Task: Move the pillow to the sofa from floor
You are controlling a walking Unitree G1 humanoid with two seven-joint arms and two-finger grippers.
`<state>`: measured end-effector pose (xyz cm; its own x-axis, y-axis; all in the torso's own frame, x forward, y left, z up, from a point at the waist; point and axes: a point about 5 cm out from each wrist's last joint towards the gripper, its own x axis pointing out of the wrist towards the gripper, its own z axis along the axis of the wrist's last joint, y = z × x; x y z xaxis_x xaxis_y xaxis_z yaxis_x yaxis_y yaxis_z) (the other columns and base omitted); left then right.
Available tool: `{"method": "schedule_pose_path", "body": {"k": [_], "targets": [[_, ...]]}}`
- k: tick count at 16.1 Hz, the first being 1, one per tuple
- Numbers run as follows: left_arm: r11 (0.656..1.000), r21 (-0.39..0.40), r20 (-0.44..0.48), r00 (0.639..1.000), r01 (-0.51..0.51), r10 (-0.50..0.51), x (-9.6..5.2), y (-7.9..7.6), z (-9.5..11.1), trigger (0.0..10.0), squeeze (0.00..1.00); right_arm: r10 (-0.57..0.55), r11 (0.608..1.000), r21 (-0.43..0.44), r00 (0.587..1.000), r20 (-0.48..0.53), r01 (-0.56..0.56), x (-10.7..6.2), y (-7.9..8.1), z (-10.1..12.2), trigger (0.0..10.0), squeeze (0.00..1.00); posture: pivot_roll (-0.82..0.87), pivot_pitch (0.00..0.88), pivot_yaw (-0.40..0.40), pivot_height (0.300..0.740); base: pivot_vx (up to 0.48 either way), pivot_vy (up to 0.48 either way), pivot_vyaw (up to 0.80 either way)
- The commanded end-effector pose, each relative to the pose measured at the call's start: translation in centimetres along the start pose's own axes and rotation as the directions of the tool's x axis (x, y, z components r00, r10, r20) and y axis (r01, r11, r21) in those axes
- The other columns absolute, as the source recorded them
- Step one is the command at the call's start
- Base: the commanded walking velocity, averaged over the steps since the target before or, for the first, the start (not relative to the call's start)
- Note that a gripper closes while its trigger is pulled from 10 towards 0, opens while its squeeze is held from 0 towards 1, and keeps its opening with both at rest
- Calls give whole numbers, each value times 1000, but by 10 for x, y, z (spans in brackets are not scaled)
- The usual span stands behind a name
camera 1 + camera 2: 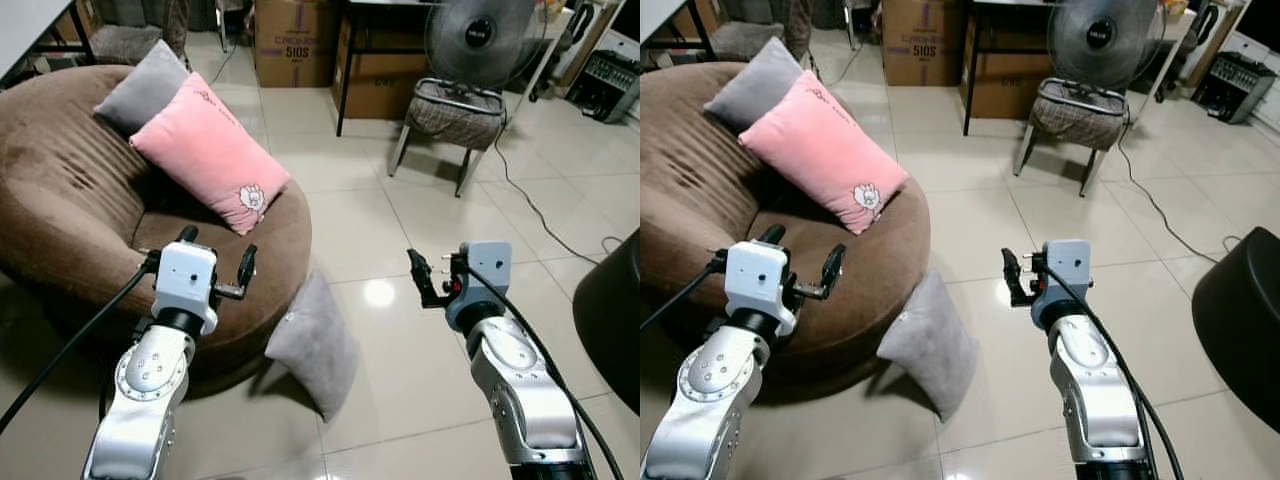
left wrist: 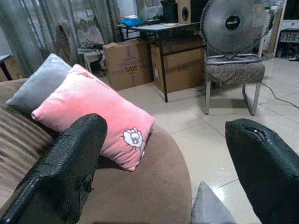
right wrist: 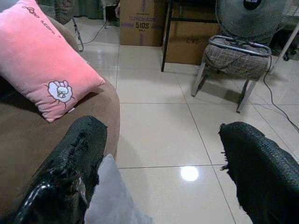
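In the left eye view, the left claw (image 1: 216,254) is seen raised over the front rim of the round brown sofa (image 1: 60,190), its fingers spread wide and nothing gripped between them; the right claw (image 1: 432,277) is held above bare floor tiles (image 1: 420,370), also released and empty. The grey pillow (image 1: 312,345) is found on the floor, propped on edge against the sofa's curved base, between the two arms and touched by neither. A pink pillow (image 1: 212,152) with a small printed figure and a second grey cushion (image 1: 143,85) are laid on the plush sofa seat. Glossy open tile is left to the right of the pillow. In the left wrist view, both black textured fingers (image 2: 60,172) are shown far apart, with a corner of the grey pillow below and a fan (image 2: 231,25) on a chair (image 2: 231,74) beyond. In the right wrist view, the worn fingers (image 3: 74,158) are likewise parted, the grey pillow's soft corner just beside one of them.
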<state>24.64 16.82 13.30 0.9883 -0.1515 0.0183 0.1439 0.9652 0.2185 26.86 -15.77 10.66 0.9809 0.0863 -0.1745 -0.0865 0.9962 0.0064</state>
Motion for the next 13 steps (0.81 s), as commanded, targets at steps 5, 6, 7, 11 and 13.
{"method": "schedule_pose_path", "body": {"k": [5,6,7,11,13], "targets": [[1000,13,19,1000,0,0,10,0,3,10000,0,-10,1000,-4,1000,-10,10,-4,-3,-6,10000,0,124,0,-66,740,259,0,-473],[1000,9,24,1000,-3,2,12,1,5,10000,0,-12,1000,-7,1000,-10,12,-4,-4,-6,10000,0,121,0,-63,740,262,0,0],[1000,6,28,1000,-4,4,14,1,5,10000,0,-14,1000,-6,1000,-10,14,-5,-5,-7,10000,0,117,0,-60,740,262,0,0],[1000,-6,27,1000,6,-6,14,-3,4,10000,0,-11,1000,-24,1000,-15,10,-5,-7,-7,10000,0,106,0,-56,740,262,0,0],[1000,-9,24,1000,4,-4,12,-4,2,10000,0,-4,1000,-23,1000,-10,4,-5,-7,-6,10000,0,105,0,-57,740,257,0,0]]}}
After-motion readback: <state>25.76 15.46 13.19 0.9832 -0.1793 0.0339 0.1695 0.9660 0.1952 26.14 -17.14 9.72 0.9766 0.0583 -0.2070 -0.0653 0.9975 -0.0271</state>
